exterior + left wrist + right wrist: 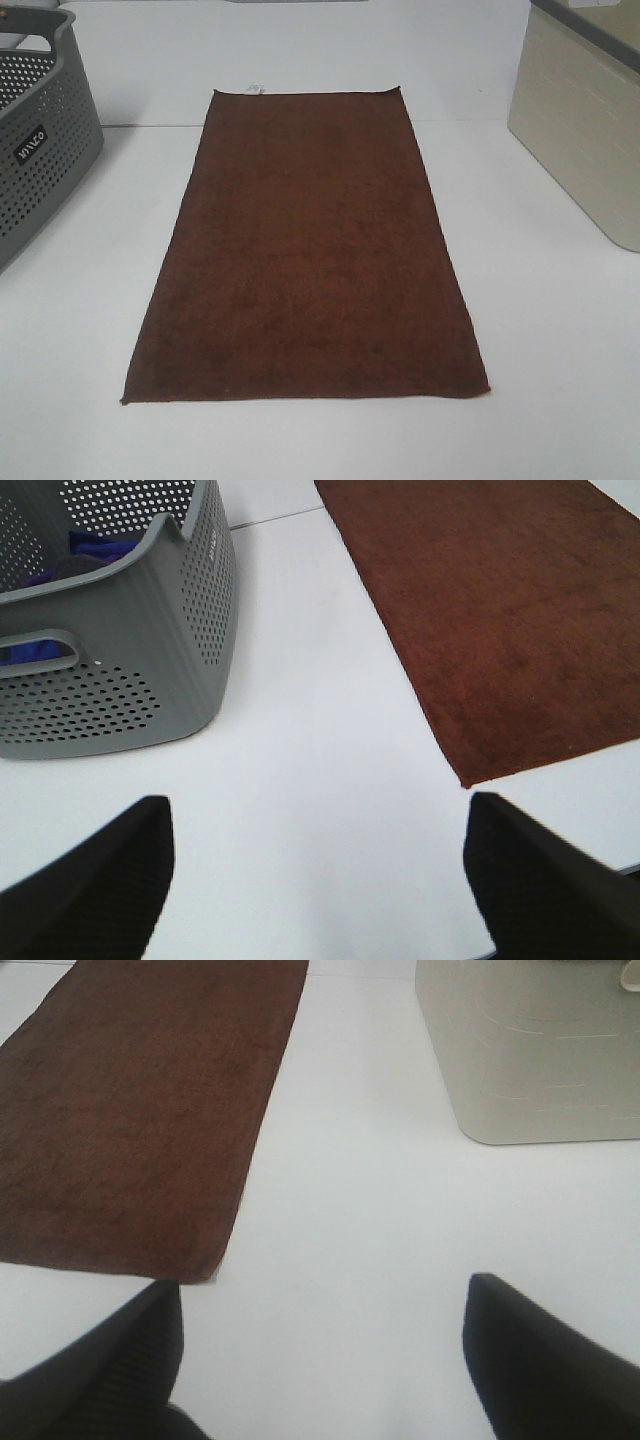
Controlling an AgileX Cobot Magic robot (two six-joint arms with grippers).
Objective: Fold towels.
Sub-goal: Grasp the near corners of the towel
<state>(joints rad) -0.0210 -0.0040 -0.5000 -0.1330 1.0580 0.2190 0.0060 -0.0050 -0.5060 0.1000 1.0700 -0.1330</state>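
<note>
The towel (305, 250) is a dark reddish-brown terry cloth lying flat and unfolded on the white table, long side running away from me, with a small white tag (254, 88) at its far short edge. It also shows in the left wrist view (500, 610) and the right wrist view (130, 1110). Neither gripper shows in the exterior high view. My left gripper (320, 880) is open and empty above bare table, off the towel's near left corner. My right gripper (325, 1360) is open and empty, off the towel's near right corner.
A grey perforated basket (35, 150) stands at the left edge; the left wrist view (110, 630) shows blue cloth inside it. A beige bin (585, 120) stands at the right, also in the right wrist view (530, 1050). The white table (540, 330) surrounds the towel.
</note>
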